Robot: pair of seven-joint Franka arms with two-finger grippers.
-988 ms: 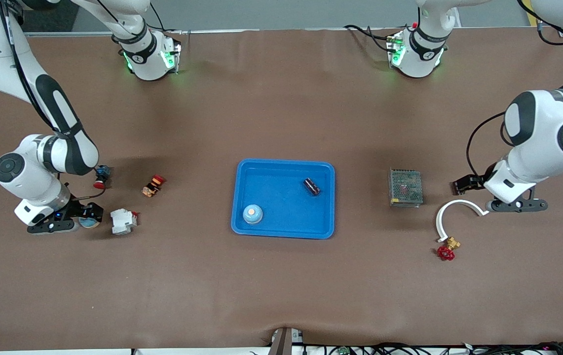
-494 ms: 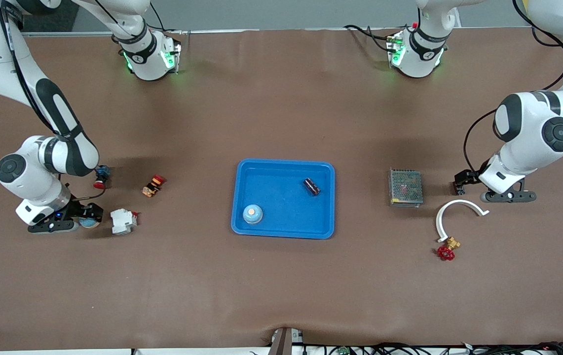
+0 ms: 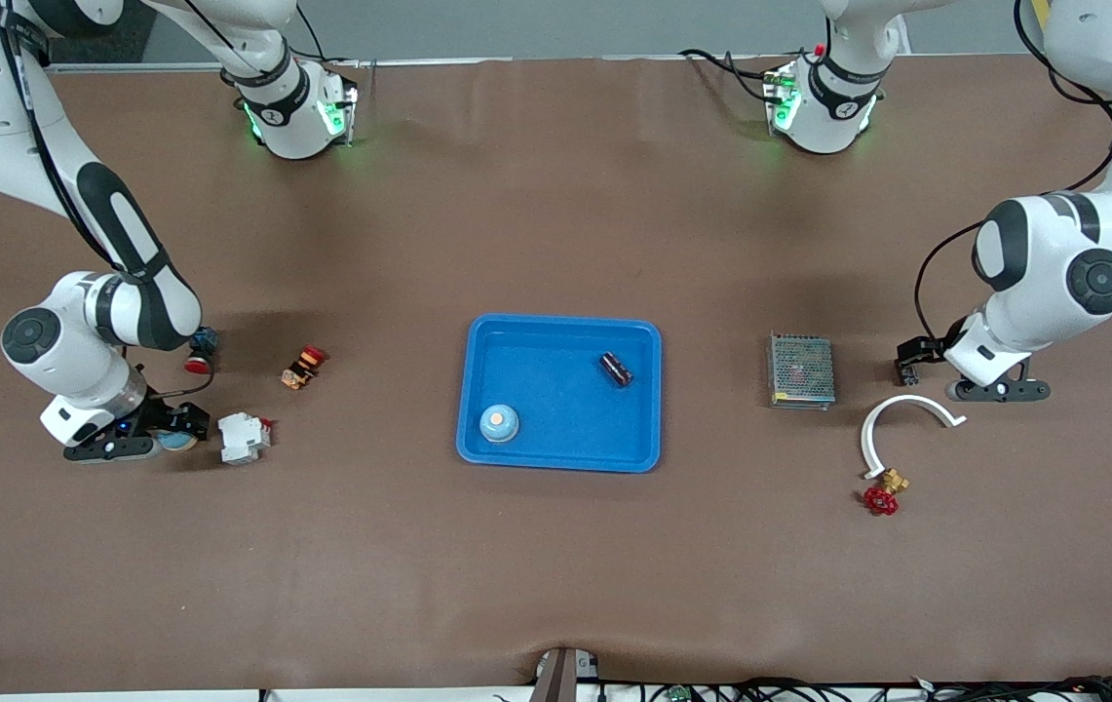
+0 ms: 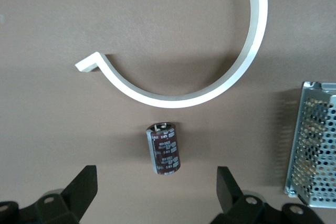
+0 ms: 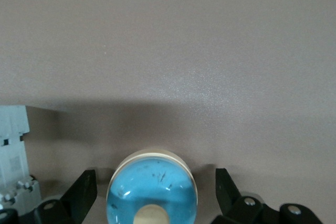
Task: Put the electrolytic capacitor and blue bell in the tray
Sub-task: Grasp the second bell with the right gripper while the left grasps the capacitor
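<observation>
The blue tray (image 3: 565, 450) lies mid-table and holds a blue bell (image 3: 498, 423) and a dark electrolytic capacitor (image 3: 617, 369). At the right arm's end, my right gripper (image 3: 122, 447) (image 5: 155, 182) is open and low, its fingers either side of a second blue bell (image 3: 177, 441) (image 5: 152, 187) without touching it. At the left arm's end, my left gripper (image 3: 999, 390) (image 4: 156, 181) is open over another capacitor (image 4: 165, 149) that lies on the mat just ahead of its fingertips. That capacitor is hidden in the front view.
A white curved piece (image 3: 892, 419) (image 4: 184, 95), a silver mesh box (image 3: 801, 370) (image 4: 312, 145) and a red valve (image 3: 879, 499) lie near the left gripper. A white breaker (image 3: 244, 437) (image 5: 13, 156), a red-yellow button (image 3: 304, 367) and a blue-red part (image 3: 200, 349) lie near the right gripper.
The left arm has come down toward the capacitor on the mat. The right gripper came down slightly. Both grippers stay open.
</observation>
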